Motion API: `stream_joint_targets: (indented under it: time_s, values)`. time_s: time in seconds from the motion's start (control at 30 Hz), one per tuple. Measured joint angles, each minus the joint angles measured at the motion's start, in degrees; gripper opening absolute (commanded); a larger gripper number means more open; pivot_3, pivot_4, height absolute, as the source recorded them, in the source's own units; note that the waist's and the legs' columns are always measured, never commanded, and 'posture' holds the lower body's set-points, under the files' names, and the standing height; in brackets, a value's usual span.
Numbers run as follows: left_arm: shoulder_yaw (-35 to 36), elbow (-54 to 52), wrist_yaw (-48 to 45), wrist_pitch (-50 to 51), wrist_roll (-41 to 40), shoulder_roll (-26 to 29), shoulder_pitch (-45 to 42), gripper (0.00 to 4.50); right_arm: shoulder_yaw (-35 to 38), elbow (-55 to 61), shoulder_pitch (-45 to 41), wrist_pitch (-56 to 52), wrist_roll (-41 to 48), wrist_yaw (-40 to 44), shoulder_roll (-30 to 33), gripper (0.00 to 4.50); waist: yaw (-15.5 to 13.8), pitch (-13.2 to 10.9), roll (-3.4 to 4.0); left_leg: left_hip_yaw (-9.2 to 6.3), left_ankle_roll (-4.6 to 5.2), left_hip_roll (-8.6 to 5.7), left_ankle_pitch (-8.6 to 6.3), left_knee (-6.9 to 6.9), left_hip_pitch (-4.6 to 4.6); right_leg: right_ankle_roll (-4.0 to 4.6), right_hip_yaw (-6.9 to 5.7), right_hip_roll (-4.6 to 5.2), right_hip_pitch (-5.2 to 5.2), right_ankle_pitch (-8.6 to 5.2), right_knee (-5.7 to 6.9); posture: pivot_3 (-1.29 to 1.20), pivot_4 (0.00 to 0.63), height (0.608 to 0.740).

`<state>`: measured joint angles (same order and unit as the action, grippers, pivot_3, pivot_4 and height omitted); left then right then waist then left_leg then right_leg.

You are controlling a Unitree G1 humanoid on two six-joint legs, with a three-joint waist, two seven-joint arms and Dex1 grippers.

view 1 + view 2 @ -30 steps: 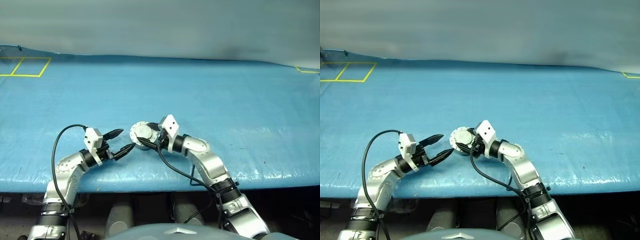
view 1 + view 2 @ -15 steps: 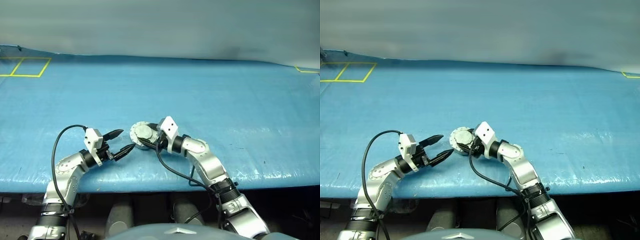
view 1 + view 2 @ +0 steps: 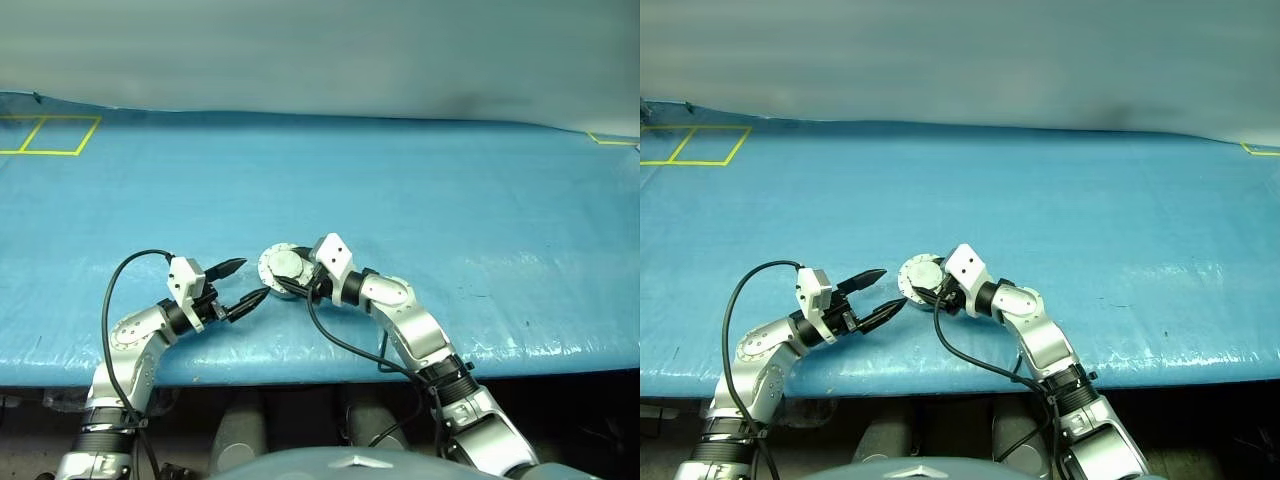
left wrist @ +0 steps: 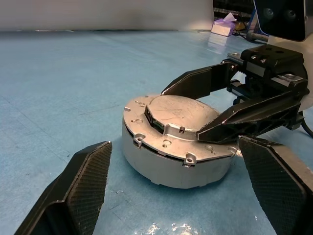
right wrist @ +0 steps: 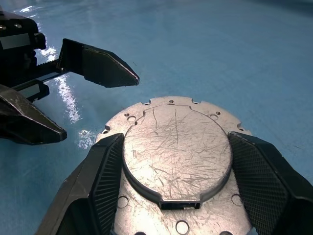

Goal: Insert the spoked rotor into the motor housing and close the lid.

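The motor housing (image 3: 279, 267) sits on the blue mat near the front edge, a round silver puck (image 4: 171, 164). Its lid (image 5: 176, 147) lies flat on top, plain scratched outer face up, rim screws showing. My right gripper (image 3: 291, 277) reaches over it from the right. Its fingers (image 5: 110, 171) stand against both sides of the lid's raised centre, shut on it. My left gripper (image 3: 253, 279) hovers just left of the housing, open, with its fingers (image 4: 80, 188) apart from the puck. The spoked rotor is hidden.
Blue mat (image 3: 450, 210) covers the table, with its front edge close below the arms. Yellow tape squares (image 3: 50, 135) mark the far left corner and a yellow mark (image 3: 612, 140) the far right. A black cable (image 3: 345, 345) loops off the right wrist.
The right gripper's fingers have narrowed onto the lid's raised centre and the wrist has rolled slightly. The left arm and the housing have stayed put.
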<state>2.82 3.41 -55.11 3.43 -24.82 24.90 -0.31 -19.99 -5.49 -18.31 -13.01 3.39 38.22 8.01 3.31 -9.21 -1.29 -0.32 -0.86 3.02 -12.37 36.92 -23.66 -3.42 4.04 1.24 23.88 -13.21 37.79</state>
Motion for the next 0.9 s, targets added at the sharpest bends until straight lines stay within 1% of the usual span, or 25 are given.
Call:
stream_joint_targets:
  time_s: [0.47,0.57,0.67,0.9]
  values:
    - [0.00,0.00,0.04,0.23,-0.05,0.02,0.04,4.50,-2.57,2.19,-1.87,-5.72,-2.55,-1.18,0.55,3.02,0.48,0.06,0.00,0.00,0.00,0.03,0.00,0.00,0.14,0.01,0.00,-0.02,-0.09,0.00,0.04,0.00,0.150,0.740]
    - [0.00,0.00,0.03,1.55,-0.48,0.01,0.03,4.50,-2.78,2.51,-2.22,-6.87,-2.79,-1.57,0.54,3.02,0.49,0.08,0.00,0.00,0.00,0.03,0.00,0.01,0.17,0.01,0.00,-0.02,-0.11,0.00,0.04,0.00,0.150,0.740]
    - [0.02,0.00,0.09,3.21,-0.87,-0.04,-0.13,3.90,-3.01,2.59,-2.28,-7.11,-2.79,-1.92,0.54,3.02,0.51,0.10,0.00,0.00,0.00,0.03,0.00,0.01,0.20,0.01,0.00,-0.01,-0.12,0.00,0.04,0.00,0.150,0.740]
    - [-0.02,1.56,1.20,5.07,-0.89,-0.74,-3.64,1.52,-3.18,2.85,-2.34,-7.49,-2.78,-2.10,0.58,3.02,0.55,0.11,-0.01,0.00,0.00,0.03,0.00,0.01,0.20,0.01,0.00,-0.02,-0.13,0.00,0.03,0.00,0.150,0.740]
